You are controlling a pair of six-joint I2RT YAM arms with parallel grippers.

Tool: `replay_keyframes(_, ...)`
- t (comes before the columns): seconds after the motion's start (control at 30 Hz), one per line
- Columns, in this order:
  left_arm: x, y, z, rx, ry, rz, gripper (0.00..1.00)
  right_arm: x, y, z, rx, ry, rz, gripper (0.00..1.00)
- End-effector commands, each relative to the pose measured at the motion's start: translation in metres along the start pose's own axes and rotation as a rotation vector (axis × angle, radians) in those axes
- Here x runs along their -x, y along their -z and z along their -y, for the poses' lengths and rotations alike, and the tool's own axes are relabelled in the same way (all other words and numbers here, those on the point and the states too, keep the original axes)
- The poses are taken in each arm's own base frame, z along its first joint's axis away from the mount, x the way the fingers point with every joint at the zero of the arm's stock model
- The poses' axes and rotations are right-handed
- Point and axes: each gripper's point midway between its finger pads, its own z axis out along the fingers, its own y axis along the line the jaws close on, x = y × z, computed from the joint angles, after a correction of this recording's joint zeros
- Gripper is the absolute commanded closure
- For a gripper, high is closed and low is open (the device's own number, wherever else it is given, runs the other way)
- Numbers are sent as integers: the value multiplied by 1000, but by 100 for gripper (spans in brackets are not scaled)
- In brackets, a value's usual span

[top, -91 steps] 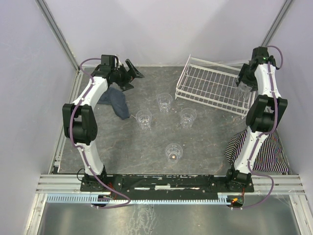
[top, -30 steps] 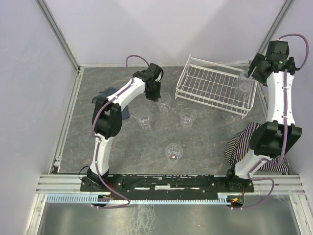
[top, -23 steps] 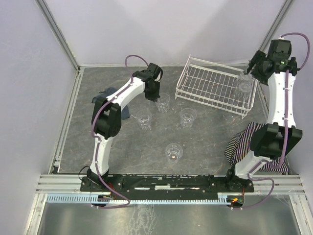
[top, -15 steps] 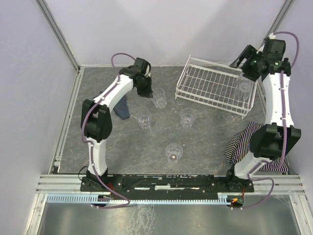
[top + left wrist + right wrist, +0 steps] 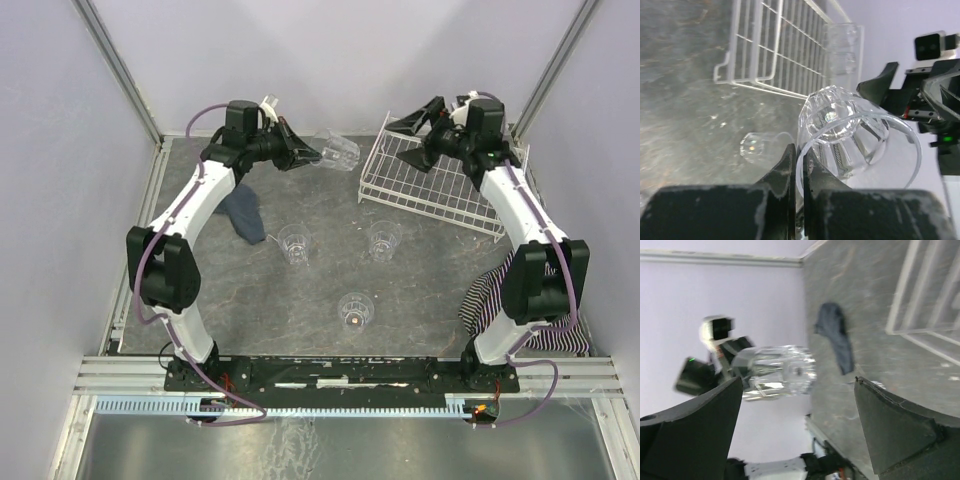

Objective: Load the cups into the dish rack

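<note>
The left gripper (image 5: 308, 156) is closed on the rim of the held cup (image 5: 338, 152) — the wall pinched between its fingers — and carries it clear of the table, tipped on its side, at about 12 o'clock in the top view. The right gripper (image 5: 412, 114) stands wide open and empty by the far-left corner of the dish rack (image 5: 440, 185), which sits at 2 o'clock. Three cups stand upright mid-table — left cup (image 5: 294, 243), right cup (image 5: 384, 240), and near cup (image 5: 355, 310) at 6 o'clock of them.
</note>
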Motion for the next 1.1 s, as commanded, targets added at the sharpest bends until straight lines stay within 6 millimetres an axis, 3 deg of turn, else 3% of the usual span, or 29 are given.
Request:
replay_keyframes(0.0, 2, 13, 67, -319, 112, -22, 97, -8, -2, -73, 284, -55, -30, 0)
replay_keyframes(0.17, 4, 18, 82, -420, 184, -24, 97, -29, -16, -82, 331, -106, -77, 0)
replay_keyframes(0.47, 12, 23, 99, -507, 222, -9, 97, -52, -24, -81, 323, -124, -123, 0)
replay_keyframes(0.8, 10, 18, 99, -540, 254, -18, 97, -64, -33, -102, 427, -203, -166, 1)
replay_keyframes(1.07, 9, 16, 98, -567, 276, -18, 97, -75, -38, -107, 465, -260, -206, 7)
